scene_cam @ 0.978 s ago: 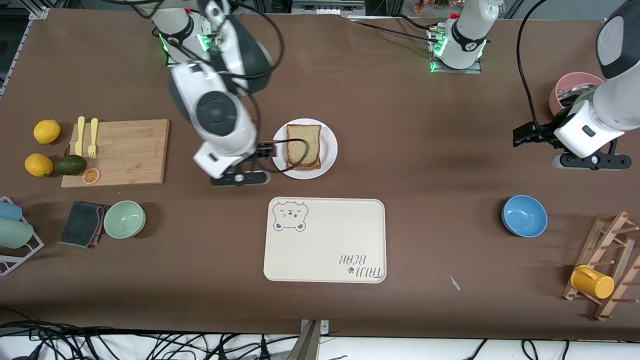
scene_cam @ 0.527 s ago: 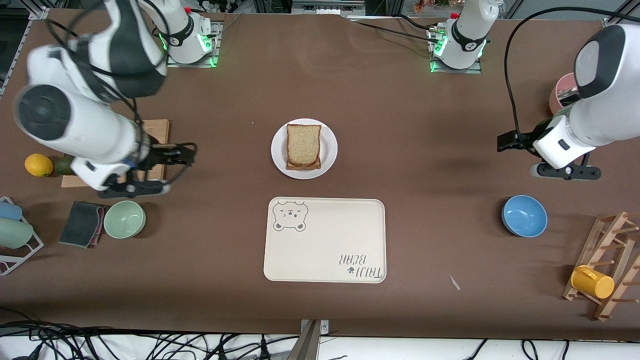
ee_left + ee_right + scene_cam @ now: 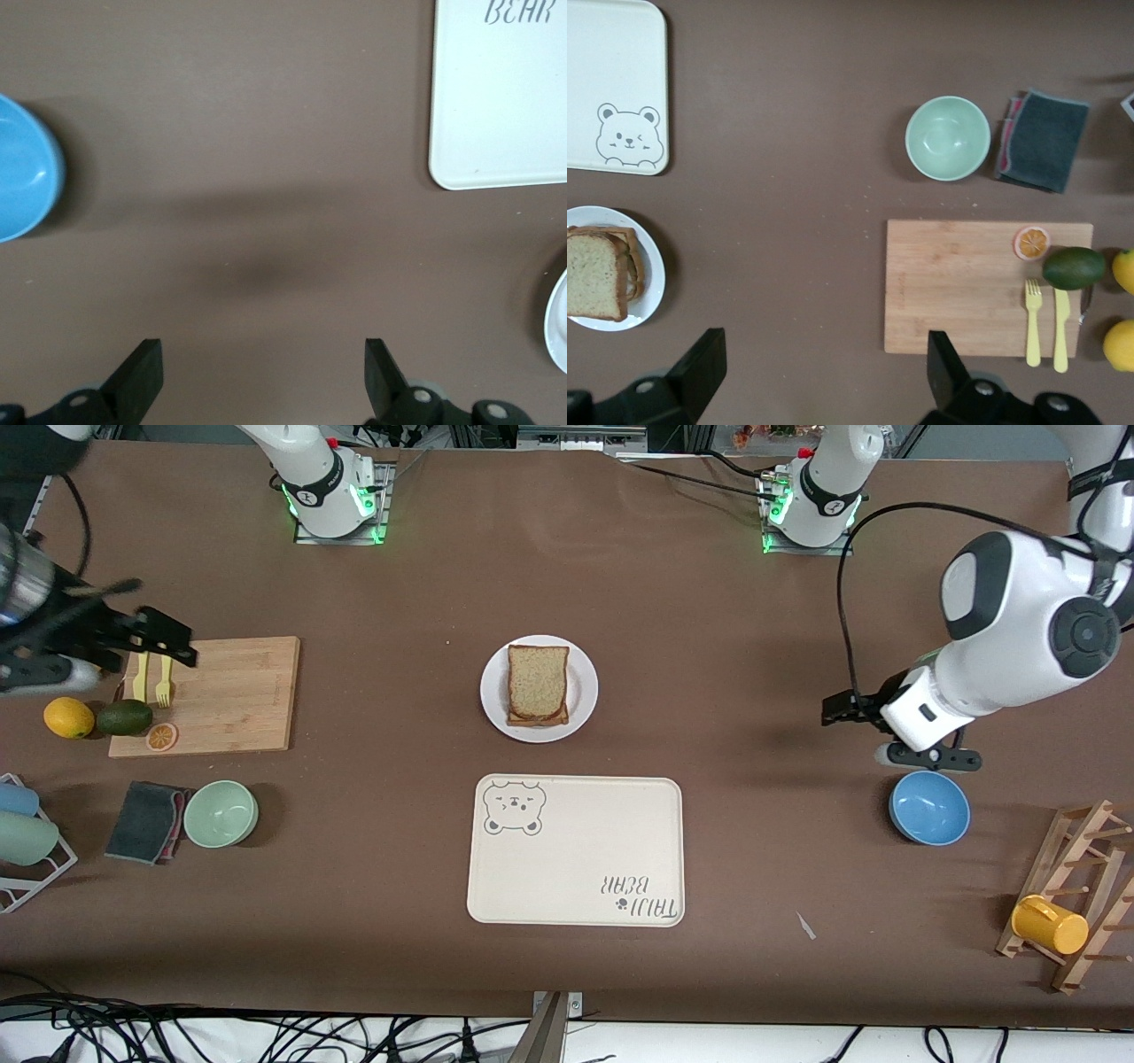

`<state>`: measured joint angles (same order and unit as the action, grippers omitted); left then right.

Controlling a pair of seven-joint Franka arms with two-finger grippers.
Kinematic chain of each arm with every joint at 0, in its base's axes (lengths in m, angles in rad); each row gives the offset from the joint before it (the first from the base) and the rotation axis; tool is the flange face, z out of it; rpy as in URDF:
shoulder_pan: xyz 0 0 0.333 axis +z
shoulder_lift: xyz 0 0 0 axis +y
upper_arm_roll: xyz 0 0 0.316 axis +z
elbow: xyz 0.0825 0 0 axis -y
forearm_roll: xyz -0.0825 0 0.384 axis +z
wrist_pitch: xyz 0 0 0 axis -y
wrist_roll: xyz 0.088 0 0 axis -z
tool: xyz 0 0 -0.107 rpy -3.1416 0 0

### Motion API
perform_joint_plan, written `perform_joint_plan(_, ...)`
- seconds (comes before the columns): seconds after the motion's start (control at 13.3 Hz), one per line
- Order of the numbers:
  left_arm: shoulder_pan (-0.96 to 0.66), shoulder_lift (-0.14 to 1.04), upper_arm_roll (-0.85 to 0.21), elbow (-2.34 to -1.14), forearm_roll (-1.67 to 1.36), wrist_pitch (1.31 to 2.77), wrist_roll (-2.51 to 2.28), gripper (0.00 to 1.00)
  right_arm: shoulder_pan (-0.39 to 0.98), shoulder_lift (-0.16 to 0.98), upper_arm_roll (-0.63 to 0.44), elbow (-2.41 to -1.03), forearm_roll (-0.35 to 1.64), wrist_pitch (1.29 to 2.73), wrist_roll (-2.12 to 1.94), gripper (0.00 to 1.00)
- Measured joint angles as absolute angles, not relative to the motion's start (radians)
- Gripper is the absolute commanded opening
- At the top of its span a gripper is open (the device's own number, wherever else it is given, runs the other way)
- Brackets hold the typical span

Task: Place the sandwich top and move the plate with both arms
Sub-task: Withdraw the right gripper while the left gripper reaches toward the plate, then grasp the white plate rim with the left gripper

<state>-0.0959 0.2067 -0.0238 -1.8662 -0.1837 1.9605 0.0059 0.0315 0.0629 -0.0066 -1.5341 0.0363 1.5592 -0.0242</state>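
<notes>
The sandwich top [image 3: 537, 680], a speckled tan slice, lies flat on a stacked sandwich on the white plate [image 3: 584, 691] in the table's middle. Nothing touches it. My right gripper [image 3: 166, 640] hangs open and empty over the wooden cutting board's [image 3: 226, 700] corner at the right arm's end. The right wrist view shows its fingers [image 3: 706, 365] wide apart, with the sandwich top [image 3: 594, 276] and plate [image 3: 653, 288] off to one side. My left gripper [image 3: 837, 710] is open and empty over bare table between the plate and the blue bowl [image 3: 928, 807]. Only the plate's rim [image 3: 558, 323] enters the left wrist view.
A cream bear tray [image 3: 576, 850] lies nearer the camera than the plate. The cutting board carries yellow cutlery [image 3: 164, 677] and an orange slice; an avocado [image 3: 124, 716] sits on its edge and two lemons beside it. A green bowl [image 3: 221, 813], dark cloth [image 3: 143, 821] and mug rack [image 3: 1076, 895] line the ends.
My right arm swung away from the plate's edge to over the cutting board. My left arm moved in from its end of the table toward the plate. The sandwich stayed put.
</notes>
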Motion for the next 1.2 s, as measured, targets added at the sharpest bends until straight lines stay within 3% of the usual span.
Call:
perform_joint_plan(0.3,-0.111,0.251,-0.058,-1.921,-0.276,2.117,0.006,1.0,0.01,-0.019,0.004,-1.632,0.037,1.537,-0.032,1.0)
perform_joint_plan(0.83,-0.172,0.307,-0.125,-1.972,-0.474,2.273,0.008,1.0,0.009,-0.015,0.008,-1.647,0.027,1.547,-0.031,1.0)
perform_joint_plan(1.2,-0.215,0.329,-0.134,-2.053,-0.84,2.319,0.289,1.0,0.009,-0.015,0.011,-1.647,0.027,1.548,-0.032,1.0)
